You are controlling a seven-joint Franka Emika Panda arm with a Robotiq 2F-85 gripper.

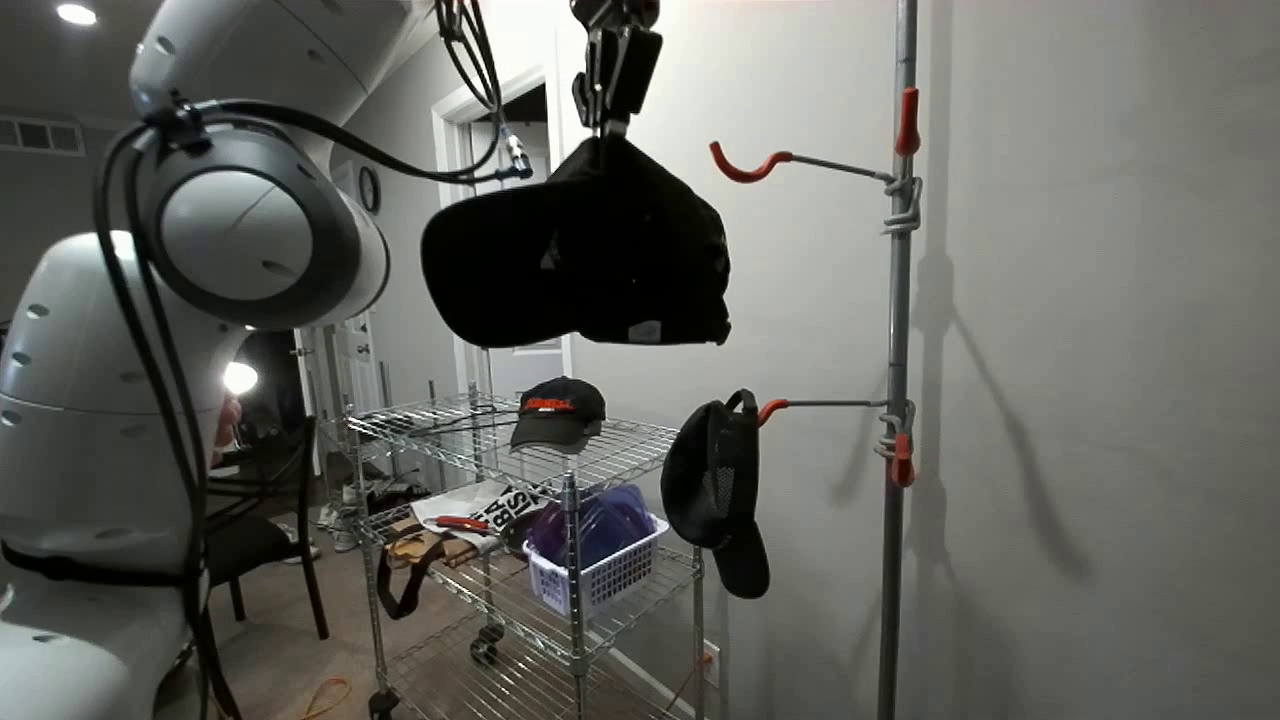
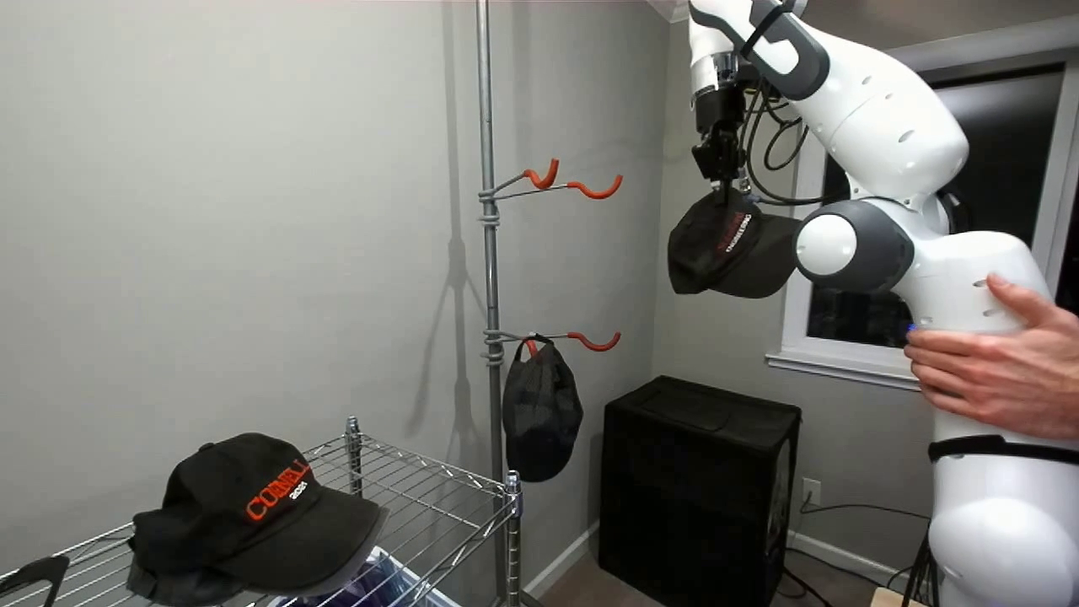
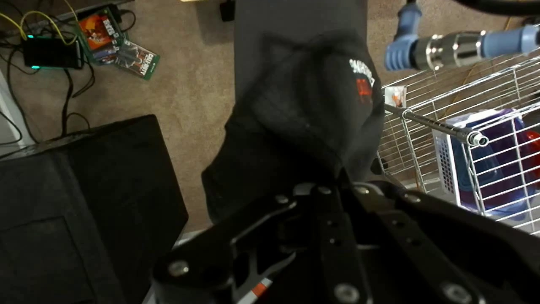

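- Held the black fabric baseball cap with red and white lettering (image 2: 732, 253) in midair, crown up, brim toward the white robot arm (image 2: 868, 110) in an exterior view.
- Pinched the cap at the top of its crown with the black two-fingered gripper (image 3: 342, 189), closed on the cloth.
- Judged the grasp and the lift as done; judged the release as left, with the cap well apart from any support below.
- Saw near the cap, in both exterior views, a grey metal pole (image 1: 897, 330) with curved, red-tipped metal hooks (image 1: 743, 178) reaching outward at two levels.
- Found a black mesh-backed cap (image 1: 712, 480) hung by its strap from one of the lower hooks.
- Noted a black cap with red-orange lettering (image 2: 253, 514) atop a chrome wire rack (image 2: 514, 497), and a white plastic basket with purple and blue contents (image 1: 620, 580) lower in that rack.
- Spotted a large black boxy case (image 2: 683, 497) beside a window (image 2: 1024, 160).
- Noticed a human hand (image 2: 999, 362) at the arm's lower part; could not tell whether touching.
- Reckoned the jutting hooks and the hanging cap as likely snags for the brim.
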